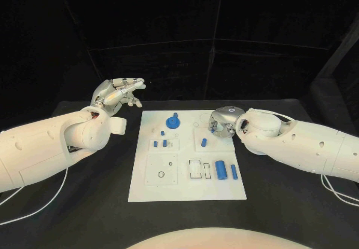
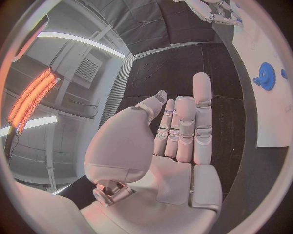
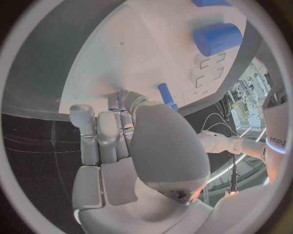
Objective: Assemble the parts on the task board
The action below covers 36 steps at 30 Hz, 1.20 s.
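The white task board (image 1: pixel 187 179) lies in the middle of the black table. On it are a blue gear (image 1: pixel 174 122), a thick blue cylinder (image 1: pixel 221 168), a thin blue bar (image 1: pixel 234 171) and several small blue pegs (image 1: pixel 159 143). My right hand (image 1: pixel 223 122) is over the board's far right part, fingertips just above it. In the right wrist view its fingers (image 3: pixel 116 112) and thumb pinch a sliver of a small blue part (image 3: pixel 120 94), with a blue peg (image 3: pixel 166 95) just beside them. My left hand (image 1: pixel 118 93) is raised off the board's far left corner, fingers apart and holding nothing.
Bare black table (image 1: pixel 97 197) surrounds the board on all sides. The left wrist view shows the blue gear (image 2: pixel 266 75) on the board (image 2: pixel 268 117) and my right hand (image 2: pixel 214 12) beyond it. The thick cylinder (image 3: pixel 218 39) lies nearer to me than my right hand.
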Available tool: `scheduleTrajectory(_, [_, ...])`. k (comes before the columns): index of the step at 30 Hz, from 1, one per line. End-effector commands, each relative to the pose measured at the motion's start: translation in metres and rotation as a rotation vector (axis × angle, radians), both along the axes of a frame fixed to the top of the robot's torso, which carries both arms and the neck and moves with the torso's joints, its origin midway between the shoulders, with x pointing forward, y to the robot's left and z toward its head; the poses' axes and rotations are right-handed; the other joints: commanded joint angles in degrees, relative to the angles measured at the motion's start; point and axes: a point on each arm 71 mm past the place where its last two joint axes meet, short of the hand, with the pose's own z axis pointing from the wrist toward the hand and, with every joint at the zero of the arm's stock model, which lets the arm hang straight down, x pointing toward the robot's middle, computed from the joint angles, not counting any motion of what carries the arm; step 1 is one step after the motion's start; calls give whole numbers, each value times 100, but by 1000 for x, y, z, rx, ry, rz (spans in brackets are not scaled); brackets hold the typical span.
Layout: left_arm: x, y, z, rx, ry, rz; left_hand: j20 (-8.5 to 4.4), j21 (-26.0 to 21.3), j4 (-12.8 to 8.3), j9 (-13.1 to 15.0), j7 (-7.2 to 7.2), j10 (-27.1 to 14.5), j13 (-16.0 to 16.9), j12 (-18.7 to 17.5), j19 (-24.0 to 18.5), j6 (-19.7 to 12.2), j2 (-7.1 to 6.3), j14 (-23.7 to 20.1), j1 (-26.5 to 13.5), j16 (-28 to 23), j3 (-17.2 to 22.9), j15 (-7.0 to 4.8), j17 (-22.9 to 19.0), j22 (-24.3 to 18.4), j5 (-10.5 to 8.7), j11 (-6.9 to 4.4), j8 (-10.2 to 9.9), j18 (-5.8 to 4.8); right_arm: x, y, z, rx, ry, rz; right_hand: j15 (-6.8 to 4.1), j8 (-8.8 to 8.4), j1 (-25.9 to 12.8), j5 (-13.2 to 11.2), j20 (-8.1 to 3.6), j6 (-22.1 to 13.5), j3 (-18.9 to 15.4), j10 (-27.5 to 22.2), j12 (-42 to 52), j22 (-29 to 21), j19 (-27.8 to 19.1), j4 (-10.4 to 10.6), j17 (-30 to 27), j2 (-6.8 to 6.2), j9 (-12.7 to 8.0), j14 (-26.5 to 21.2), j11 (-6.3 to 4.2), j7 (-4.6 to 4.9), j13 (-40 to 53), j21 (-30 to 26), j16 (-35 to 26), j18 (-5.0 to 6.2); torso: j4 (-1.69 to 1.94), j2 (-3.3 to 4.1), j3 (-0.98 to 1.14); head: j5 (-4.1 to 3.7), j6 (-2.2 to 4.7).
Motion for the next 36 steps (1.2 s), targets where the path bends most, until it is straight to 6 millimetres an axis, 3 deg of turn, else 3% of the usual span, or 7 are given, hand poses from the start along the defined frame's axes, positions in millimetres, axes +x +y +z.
scheduleTrajectory(1, [0,-1,1,-11,-2,-10,12,-37,22,-8,36,-3,-4,25,-45,3,2,-42,-36,-30,-26,-7,-4,-10,8,15,11,112,0,-1,-3,-18,12,-4,10,-43,-20,-21,11,-29,60,7,-40,4,25,-30,-7,-33,-10,150,35,41,-13,28,19,-43,3,1,-4,-3,-10])
scheduleTrajectory(8, [1,-1,1,-11,0,-11,13,-43,19,-8,36,-7,-4,27,-49,0,1,-52,-29,-36,-29,-7,-17,-13,9,16,11,112,-1,2,-5,-13,13,1,20,-48,-24,-44,22,-23,153,37,-59,26,15,-135,0,-48,-5,143,43,53,-21,52,40,-43,4,0,-4,-8,-17])
scheduleTrajectory(19, [1,0,0,-9,3,-9,14,-55,11,-8,35,-12,-4,33,-56,-1,12,-65,-7,-40,-29,-7,-30,-21,11,15,13,114,-1,2,-1,57,-28,-21,-128,198,-257,-209,-90,484,170,535,114,479,253,-239,14,187,103,180,-161,-154,58,323,128,-115,4,0,-3,-16,-19])
scheduleTrajectory(29, [2,1,0,-7,5,-7,15,-66,-1,-7,35,-18,-4,40,-58,-1,20,-73,21,-40,-27,-8,-36,-28,12,14,15,115,-2,-4,3,88,-65,-48,-150,208,-253,-224,-117,520,183,569,95,525,275,-317,-6,226,112,179,-181,-171,59,354,129,-123,3,-1,-1,-27,-25])
scheduleTrajectory(36, [2,2,0,-5,7,-4,15,-69,-5,-7,35,-21,-5,42,-58,-2,23,-78,29,-43,-26,-8,-47,-30,12,14,16,115,-9,-5,10,124,-99,-30,-139,164,-253,-202,-119,464,213,525,33,524,265,-407,-29,216,96,174,-158,-145,42,360,127,-125,0,-3,2,-23,6])
